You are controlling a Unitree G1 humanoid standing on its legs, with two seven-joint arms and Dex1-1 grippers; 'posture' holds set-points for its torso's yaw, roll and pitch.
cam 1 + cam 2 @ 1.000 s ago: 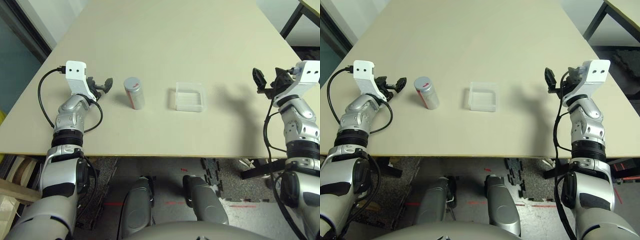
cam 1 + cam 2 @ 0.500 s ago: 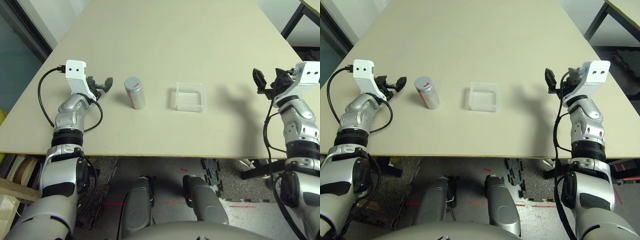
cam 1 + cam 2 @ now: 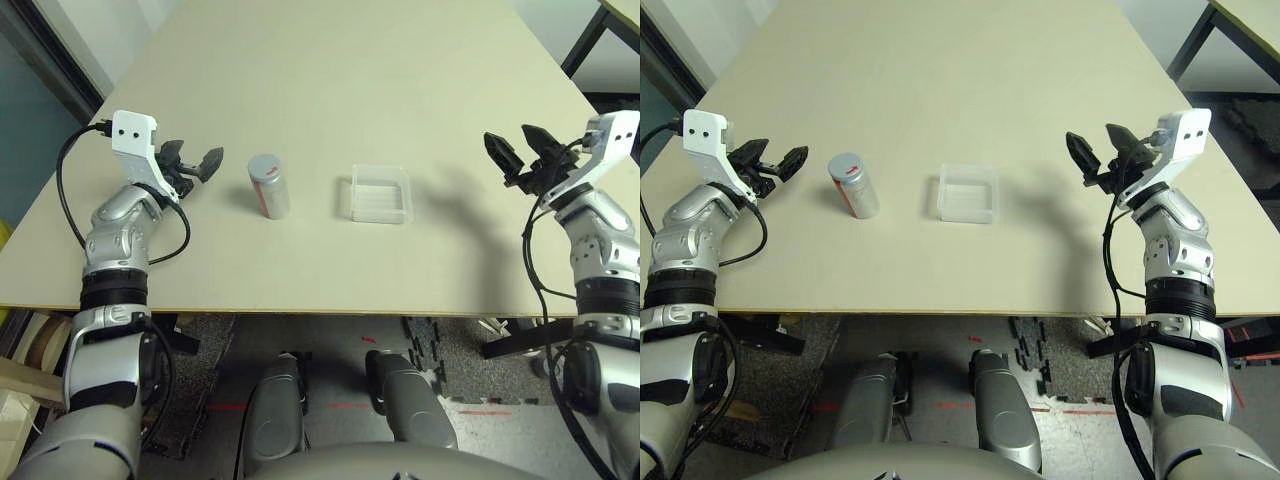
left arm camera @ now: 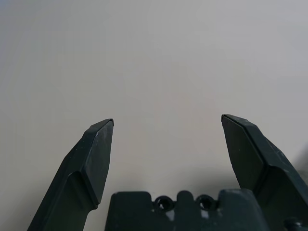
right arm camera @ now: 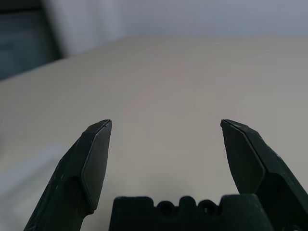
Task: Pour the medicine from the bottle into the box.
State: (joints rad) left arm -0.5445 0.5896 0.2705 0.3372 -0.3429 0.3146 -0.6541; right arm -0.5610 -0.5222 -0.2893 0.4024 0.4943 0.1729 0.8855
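Observation:
The bottle [image 3: 269, 186], whitish-silver with red marks and a grey round cap on top, stands upright on the table left of centre. The box [image 3: 380, 194], a shallow clear square tray, lies just to its right. No medicine can be seen. My left gripper [image 3: 190, 158] hovers open a short way left of the bottle, fingers pointing forward over the table. My right gripper [image 3: 517, 147] is open above the table's right side, well to the right of the box. Both wrist views show spread fingers [image 4: 96, 154] [image 5: 94, 156] with nothing between them.
The beige table [image 3: 340, 80] stretches far back behind the bottle and box. Its near edge runs beneath my arms. A dark table leg [image 3: 585, 35] stands off the far right corner.
Both arms have lifted. The left gripper rose and shifted slightly left, away from the bottle. The right gripper swung left toward the box. Bottle and box have not moved.

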